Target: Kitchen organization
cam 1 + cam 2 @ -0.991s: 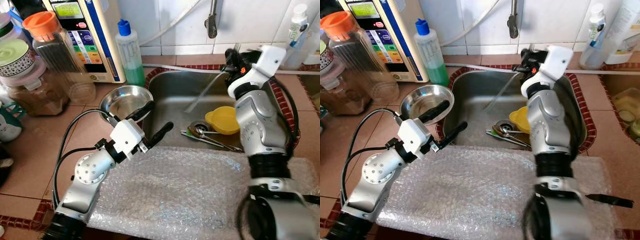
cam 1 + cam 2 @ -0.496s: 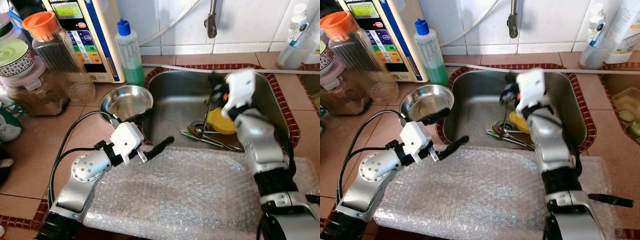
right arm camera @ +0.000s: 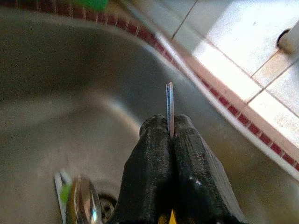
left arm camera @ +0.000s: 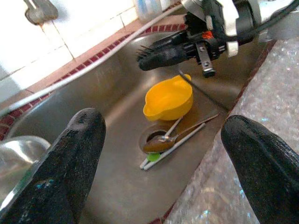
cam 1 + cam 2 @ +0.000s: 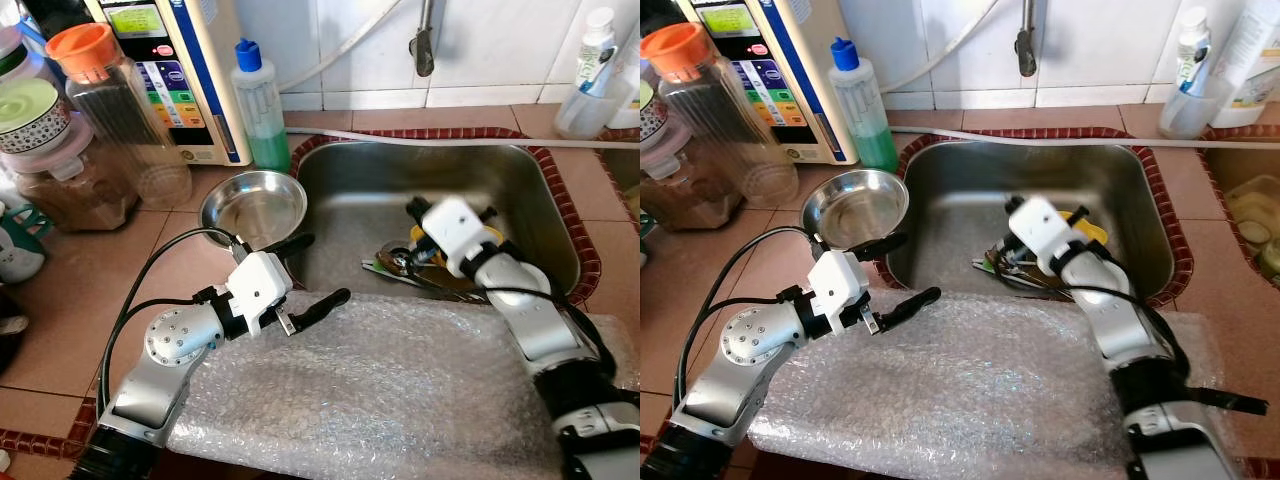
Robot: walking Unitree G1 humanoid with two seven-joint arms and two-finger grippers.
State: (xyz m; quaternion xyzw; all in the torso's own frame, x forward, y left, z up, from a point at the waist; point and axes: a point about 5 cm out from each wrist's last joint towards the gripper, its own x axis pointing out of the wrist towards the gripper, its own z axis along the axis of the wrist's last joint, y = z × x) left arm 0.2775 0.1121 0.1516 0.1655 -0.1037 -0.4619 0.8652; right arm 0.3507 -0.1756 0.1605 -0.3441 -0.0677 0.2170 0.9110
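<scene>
With your right tool (image 5: 418, 212) low inside the sink (image 5: 350, 180), fingers pinched tight on a thin flat metal utensil (image 3: 169, 108), lower it gently beside the spoon (image 4: 161, 142) at the sink's drain and release only once it rests on the basin floor. Your left tool (image 5: 310, 270) waits spread wide and empty over the desk's bubble wrap (image 5: 380, 390) at the sink's near rim. The right wrist view alone shows the pinched blade edge-on; the left wrist view alone shows the yellow cup (image 4: 169, 99) beside the drain, unobstructed
</scene>
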